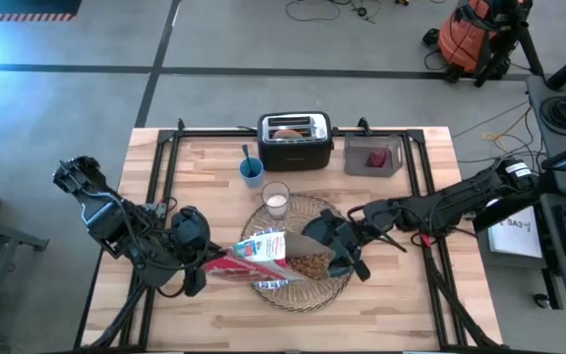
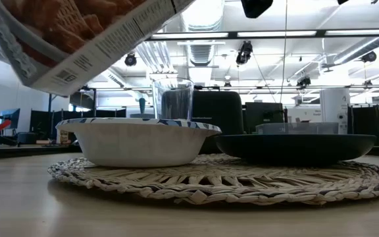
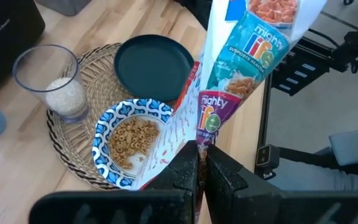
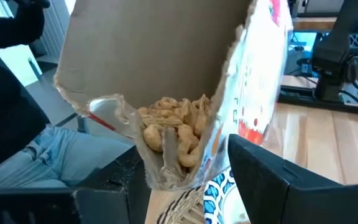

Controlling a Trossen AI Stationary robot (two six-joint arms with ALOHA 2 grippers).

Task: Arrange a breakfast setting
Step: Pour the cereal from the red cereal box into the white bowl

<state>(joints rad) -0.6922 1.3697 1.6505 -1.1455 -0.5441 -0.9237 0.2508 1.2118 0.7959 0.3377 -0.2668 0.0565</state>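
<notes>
A tilted cereal box [image 1: 261,246] hangs over the round straw placemat [image 1: 303,208], its open top [image 4: 173,134] showing cereal rings in the inner bag. Below it sits the blue-and-white bowl [image 3: 132,140] with cereal in it, beside the dark teal plate [image 3: 154,59] and the glass of milk [image 1: 276,200]. My left gripper [image 3: 201,171] is shut on the box's lower end. My right gripper [image 4: 179,186] is open, and its two fingers stand on either side of the box's open end. The spoon stands in a small blue cup [image 1: 251,172]. My left gripper pinches the box's closed bottom end [image 3: 205,140] between its two fingers, coming slantwise from the table's left side. The box is lifted clear and tips with its open top toward the bowl. My right gripper: I cannot tell whether its fingers [image 4: 260,174] touch the box's open end.
A black-and-silver toaster [image 1: 295,138] stands at the far edge, with a grey tray [image 1: 371,155] holding a small dark-red item to its right. A black frame rail [image 1: 421,167] runs along the table's sides. Bare wood lies along the near edge [image 1: 293,329].
</notes>
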